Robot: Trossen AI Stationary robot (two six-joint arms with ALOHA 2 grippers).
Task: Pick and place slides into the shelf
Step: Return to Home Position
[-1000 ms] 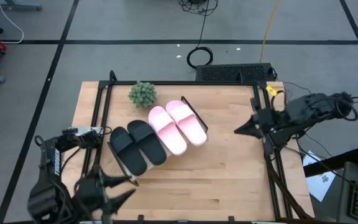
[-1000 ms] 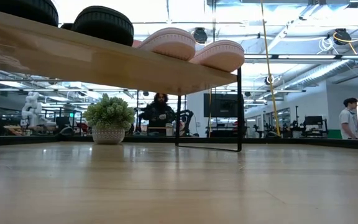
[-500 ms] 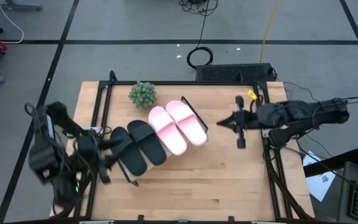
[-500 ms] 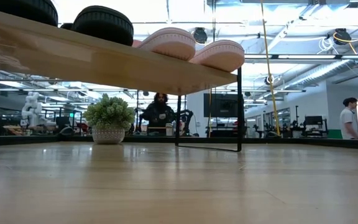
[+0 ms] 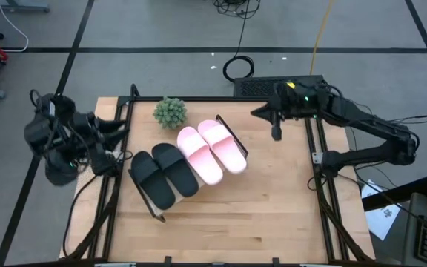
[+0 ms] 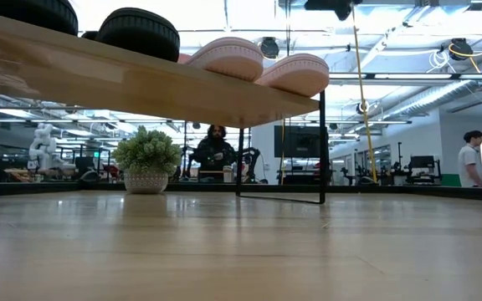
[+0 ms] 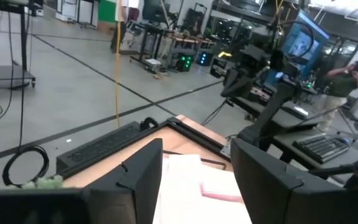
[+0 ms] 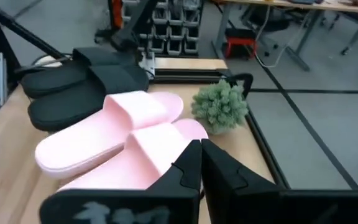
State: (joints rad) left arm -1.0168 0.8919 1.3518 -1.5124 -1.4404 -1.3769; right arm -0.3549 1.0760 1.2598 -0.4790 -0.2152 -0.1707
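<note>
**Shelf loaded, both tools free to go home**
Left tool [image 7: 194,152], fingers apart, sits at the bench's [image 5: 258,215] left edge. Right tool [image 8: 201,149], fingers together, hangs over its far right part. Black slides [image 5: 163,174] and pink slides [image 5: 212,153] rest on the shelf [image 6: 124,79]. Retreat high, clear of shelf and plant [image 5: 170,111].

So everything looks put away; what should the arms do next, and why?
Probably just draw both arms back to rest: the black pair and pink pair already sit on the shelf, the left hand is open and empty, the right hand shut on nothing.
</note>
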